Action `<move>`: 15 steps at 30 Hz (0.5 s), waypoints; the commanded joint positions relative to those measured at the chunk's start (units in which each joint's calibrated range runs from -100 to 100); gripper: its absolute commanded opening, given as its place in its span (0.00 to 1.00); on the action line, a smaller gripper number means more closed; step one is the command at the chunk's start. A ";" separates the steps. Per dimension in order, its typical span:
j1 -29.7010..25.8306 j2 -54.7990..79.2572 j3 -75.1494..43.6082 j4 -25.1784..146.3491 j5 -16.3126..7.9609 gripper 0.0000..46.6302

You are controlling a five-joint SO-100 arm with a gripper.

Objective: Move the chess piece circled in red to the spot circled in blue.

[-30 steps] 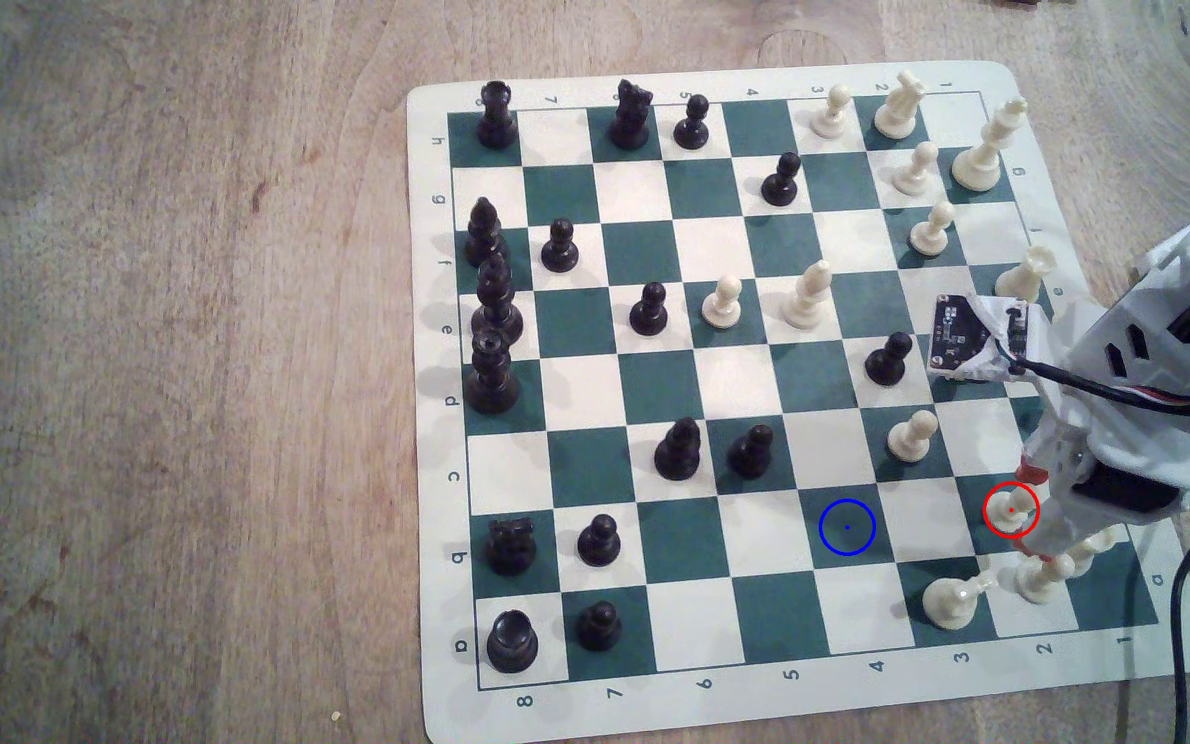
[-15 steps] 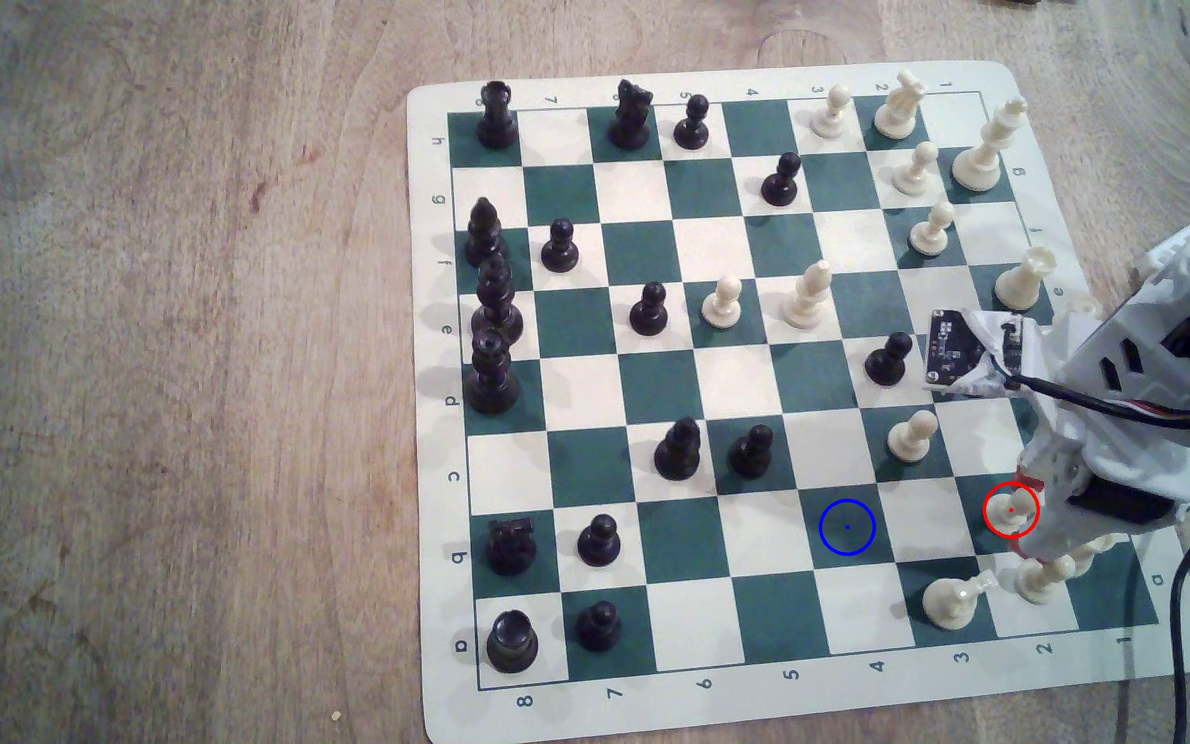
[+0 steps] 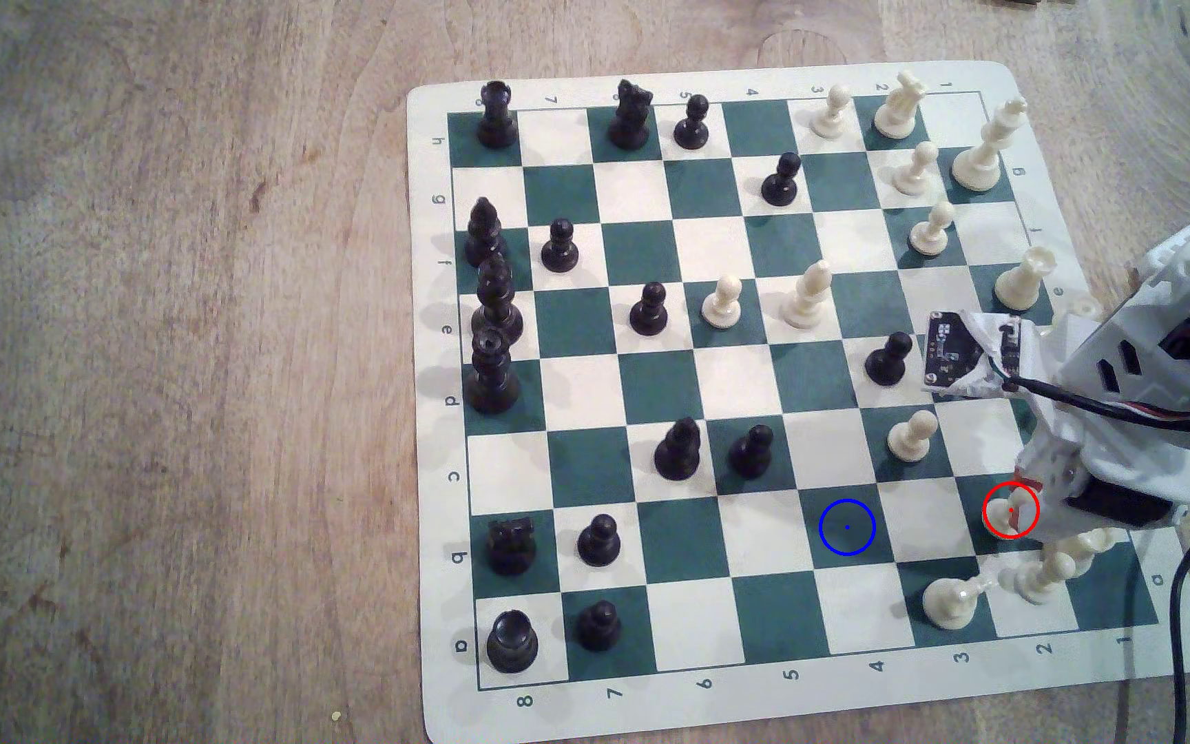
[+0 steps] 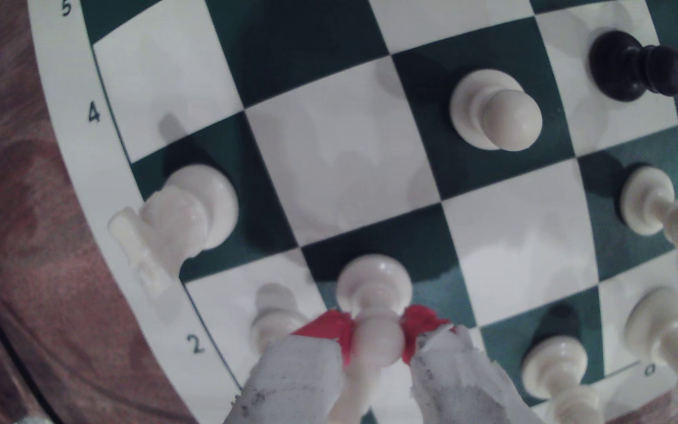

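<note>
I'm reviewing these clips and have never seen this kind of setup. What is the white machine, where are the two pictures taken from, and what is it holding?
The white machine is a small robot arm. One picture looks down from a camera off the arm; the other comes from a camera on its wrist. A green-and-white chess board lies on a wooden table, with black and cream pieces. The arm's tool, with red-tipped fingers, is shut on the cream pawn ringed in red. The blue ring marks an empty green square.
</note>
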 commanded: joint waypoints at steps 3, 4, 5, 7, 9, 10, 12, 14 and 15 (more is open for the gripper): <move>0.87 -3.93 -1.98 -0.62 0.63 0.00; 1.18 -5.12 -1.89 -0.45 0.78 0.00; 1.57 -6.73 -1.89 0.20 1.03 0.00; 2.20 -8.85 -2.34 1.84 1.61 0.00; 3.53 -12.08 -3.79 4.79 2.49 0.00; 3.92 -12.84 -4.52 5.77 2.69 0.00; 4.31 -14.37 -5.88 7.74 3.13 0.00; 4.39 -15.30 -6.88 9.13 3.37 0.00; 4.39 -15.73 -7.51 9.79 3.42 0.00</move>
